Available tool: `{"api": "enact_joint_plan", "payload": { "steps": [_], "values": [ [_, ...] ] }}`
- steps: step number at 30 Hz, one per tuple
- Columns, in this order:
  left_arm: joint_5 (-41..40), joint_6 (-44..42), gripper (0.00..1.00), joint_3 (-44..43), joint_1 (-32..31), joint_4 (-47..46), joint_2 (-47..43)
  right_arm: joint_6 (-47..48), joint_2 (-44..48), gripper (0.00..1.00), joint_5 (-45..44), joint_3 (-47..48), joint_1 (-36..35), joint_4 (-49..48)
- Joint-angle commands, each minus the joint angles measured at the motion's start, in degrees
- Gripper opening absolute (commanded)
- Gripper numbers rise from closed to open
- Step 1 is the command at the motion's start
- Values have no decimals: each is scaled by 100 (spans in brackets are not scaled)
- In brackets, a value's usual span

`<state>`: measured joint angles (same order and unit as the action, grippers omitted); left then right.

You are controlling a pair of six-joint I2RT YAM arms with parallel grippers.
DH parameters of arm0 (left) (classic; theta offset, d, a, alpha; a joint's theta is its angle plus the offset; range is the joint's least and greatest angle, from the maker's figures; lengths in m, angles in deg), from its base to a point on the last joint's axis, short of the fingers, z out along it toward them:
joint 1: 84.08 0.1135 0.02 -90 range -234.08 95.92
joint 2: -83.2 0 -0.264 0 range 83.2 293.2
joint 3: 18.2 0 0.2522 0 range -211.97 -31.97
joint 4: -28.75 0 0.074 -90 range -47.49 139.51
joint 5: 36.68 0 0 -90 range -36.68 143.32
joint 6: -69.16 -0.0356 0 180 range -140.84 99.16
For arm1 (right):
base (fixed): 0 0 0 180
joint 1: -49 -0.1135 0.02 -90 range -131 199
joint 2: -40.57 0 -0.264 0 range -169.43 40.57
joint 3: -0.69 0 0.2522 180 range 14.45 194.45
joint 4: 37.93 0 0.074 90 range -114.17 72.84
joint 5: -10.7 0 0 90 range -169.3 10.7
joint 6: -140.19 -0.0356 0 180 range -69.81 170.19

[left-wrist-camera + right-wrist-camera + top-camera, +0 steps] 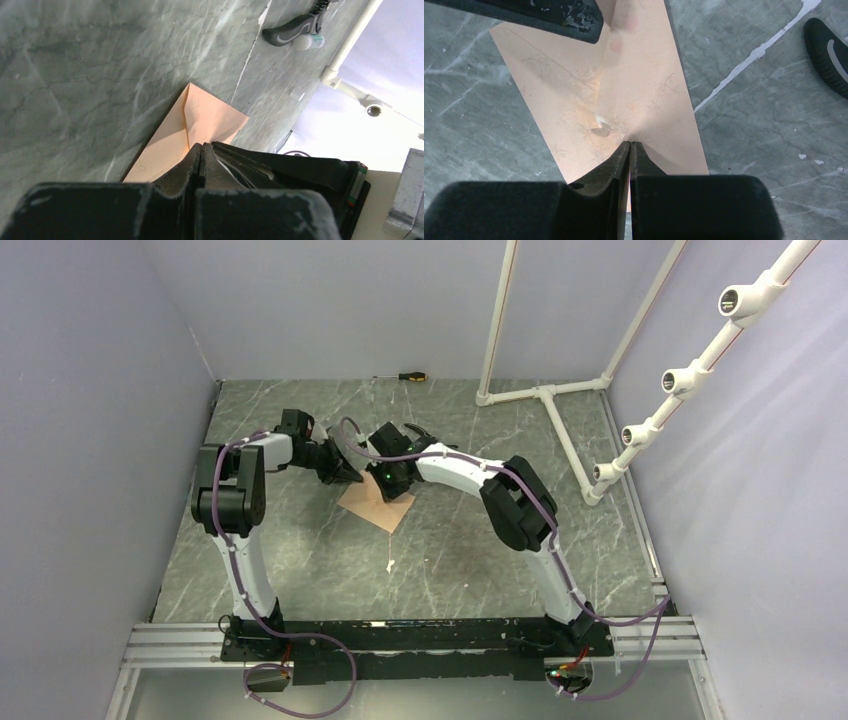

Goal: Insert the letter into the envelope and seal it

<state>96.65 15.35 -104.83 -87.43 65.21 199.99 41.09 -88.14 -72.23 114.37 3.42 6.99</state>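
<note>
- Top external view: the two arms bend in toward each other over the middle of the grey marbled table (pixel 450 560).
- The left gripper (pixel 350 476) and the right gripper (pixel 385 490) are down close together at the far edge of the envelope (pixel 385 512).
- The envelope lies flat, turned like a diamond, near the table's centre. From this height the jaws cannot be read.
- A screwdriver (pixel 410 376) lies by the far wall and a white pipe frame (pixel 545 392) stands at the far right. A small white scrap (pixel 390 565) sits nearer than the envelope.
- Left wrist view: the left gripper (pixel 201 148) has its jaws pressed together, tips meeting at the near edge of the envelope (pixel 205 117).
- A fold line on the paper runs straight toward those tips. Whether any paper is caught between them cannot be told.
- Beyond the envelope a dark handled tool (pixel 290 32) lies on the table near a white pipe (pixel 347 47).
- Right wrist view: the right gripper (pixel 630 145) has its jaws closed tip to tip, set on the envelope (pixel 649 90).
- Creases in the paper converge at the tips. Whether a ridge of paper is nipped there cannot be told.
- A small dent (pixel 600 131) shows just left of the tips.
- One black finger of the left gripper (pixel 569 17) rests over the far left corner of the envelope.
- A black object (pixel 829 55) lies on the table to the right, apart from the paper.
</note>
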Motion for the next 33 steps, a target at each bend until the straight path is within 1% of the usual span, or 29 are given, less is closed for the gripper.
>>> {"api": "enact_joint_plan", "payload": {
  "steps": [1, 4, 9, 14, 18, 20, 23, 26, 30, 33],
  "values": [
    [375, 365, 3, 241, -7, -828, -282, 25, -108, 9, -430, -305, -5, -138],
    [512, 498, 4, 229, -14, -1094, -227, 8, -19, 9, -430, -490, -3, -254],
    [603, 443, 4, -51, -65, -1039, 282, -1, 140, 10, -328, -755, -4, -550],
    [501, 260, 5, -81, -174, -935, 519, 7, 144, 10, -337, -643, -12, -576],
    [317, 91, 5, -113, -250, -657, 686, 39, 79, 11, -395, -463, -20, -522],
    [96, -17, 5, -132, -274, -392, 751, 72, 36, 11, -460, -361, -49, -486],
    [-313, -164, 4, -228, -291, 139, 869, 112, -62, 17, -542, -95, -100, -377],
    [-569, -229, 3, -236, -289, 478, 966, 145, -229, 22, -610, 282, -163, -229],
    [-662, -264, 3, -158, -289, 642, 1051, 149, -447, 23, -751, 620, -196, 17],
    [-672, -282, 3, -112, -289, 675, 1064, 194, -484, 22, -854, 604, -218, 59]
  ]
}}
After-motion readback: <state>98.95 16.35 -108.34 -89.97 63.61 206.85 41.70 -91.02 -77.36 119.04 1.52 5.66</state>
